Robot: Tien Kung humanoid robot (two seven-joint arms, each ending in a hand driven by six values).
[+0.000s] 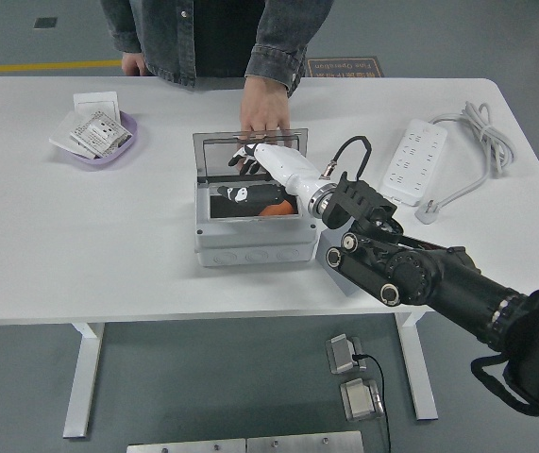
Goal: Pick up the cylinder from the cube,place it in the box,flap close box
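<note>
White table (pixel 80 245) — grey floor (pixel 24 396) beneath

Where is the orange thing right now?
The orange cylinder is down inside the grey box in the middle of the table, mostly hidden under the robot's right hand.

The tabletop (pixel 80 236) is plain white. The box (pixel 250 243) is pale grey with a dark inside, and its lid (pixel 214 151) is clear with a grey frame. An orange cylinder (pixel 274 209) shows inside it beside a black-and-white part (pixel 236 195). The right robot hand (pixel 274 165) is white with black fingertips, on a black arm (pixel 439 278). The dish (pixel 109 151) is lilac, holding white packets (pixel 94 132) with grey print. The power strip (pixel 412 160) and its cable (pixel 481 132) are white. The person's sleeve (pixel 283 42) is dark grey denim.
</note>
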